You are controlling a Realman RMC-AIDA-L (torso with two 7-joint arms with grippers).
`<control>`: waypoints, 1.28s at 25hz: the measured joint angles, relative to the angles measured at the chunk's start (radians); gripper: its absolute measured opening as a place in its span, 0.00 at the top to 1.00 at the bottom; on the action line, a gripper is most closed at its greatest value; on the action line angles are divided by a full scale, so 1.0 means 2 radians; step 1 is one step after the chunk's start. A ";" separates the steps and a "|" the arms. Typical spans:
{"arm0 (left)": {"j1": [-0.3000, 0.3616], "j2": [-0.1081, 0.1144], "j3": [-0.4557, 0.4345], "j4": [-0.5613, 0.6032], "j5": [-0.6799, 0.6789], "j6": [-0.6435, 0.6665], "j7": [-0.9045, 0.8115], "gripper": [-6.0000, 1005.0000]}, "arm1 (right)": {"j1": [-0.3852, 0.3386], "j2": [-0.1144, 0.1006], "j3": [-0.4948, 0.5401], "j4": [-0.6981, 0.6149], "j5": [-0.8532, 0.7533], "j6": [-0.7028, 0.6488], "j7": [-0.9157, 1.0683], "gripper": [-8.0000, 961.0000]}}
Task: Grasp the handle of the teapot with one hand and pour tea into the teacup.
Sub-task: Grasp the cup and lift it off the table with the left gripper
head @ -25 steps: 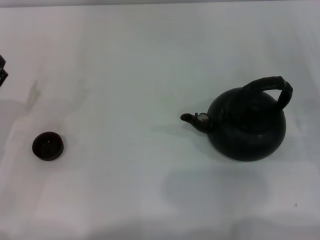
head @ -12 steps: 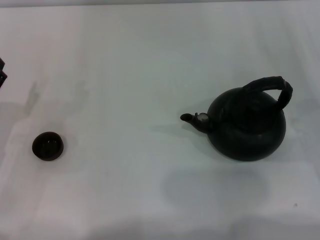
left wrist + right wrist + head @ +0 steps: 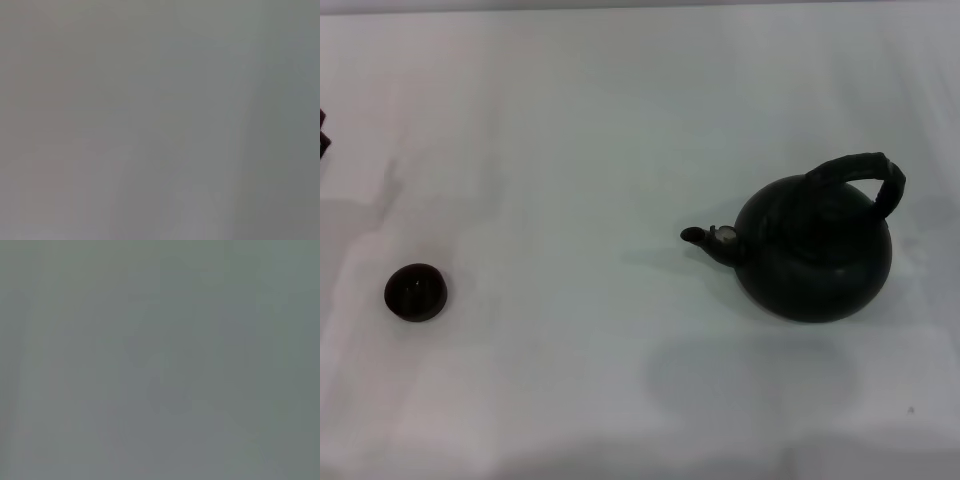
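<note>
Far left edge: a dark sliver of the left end effector (image 3: pixel 323 133), state indeterminable. Small dark brown round teacup (image 3: pixel 416 292) at left on the white tabletop (image 3: pixel 570 120); squat black teapot (image 3: pixel 813 250) well apart at right, spout facing the cup. Advise gripping the ribbed black arched handle (image 3: pixel 860 172) at its crown. Right end effector unseen.

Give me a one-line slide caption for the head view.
Black teapot, spout aimed at the far-off teacup, on a white table; no gripper engaged.

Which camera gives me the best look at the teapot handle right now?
The head view: the handle arches in full over the teapot, nothing covering it. Both wrist views show only blank grey, no handle.
</note>
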 joint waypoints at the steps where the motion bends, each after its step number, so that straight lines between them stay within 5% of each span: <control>1: 0.001 0.000 0.002 0.000 0.000 -0.013 -0.001 0.14 | 0.000 0.000 0.000 0.001 0.000 0.001 0.000 0.11; 6: 0.002 0.006 0.011 0.032 0.049 -0.030 -0.080 0.14 | 0.002 0.000 -0.002 -0.002 0.000 0.011 0.000 0.11; 15: 0.012 0.001 0.018 0.278 0.247 0.035 -0.454 0.15 | 0.002 -0.001 -0.004 -0.002 0.000 0.022 0.001 0.11; 26: -0.002 0.008 0.131 0.582 0.536 0.029 -0.920 0.16 | 0.004 -0.002 -0.002 -0.004 0.000 0.042 0.007 0.11; 32: -0.035 0.006 0.215 0.672 0.716 -0.055 -1.030 0.16 | 0.002 -0.002 0.000 -0.002 0.001 0.046 0.007 0.11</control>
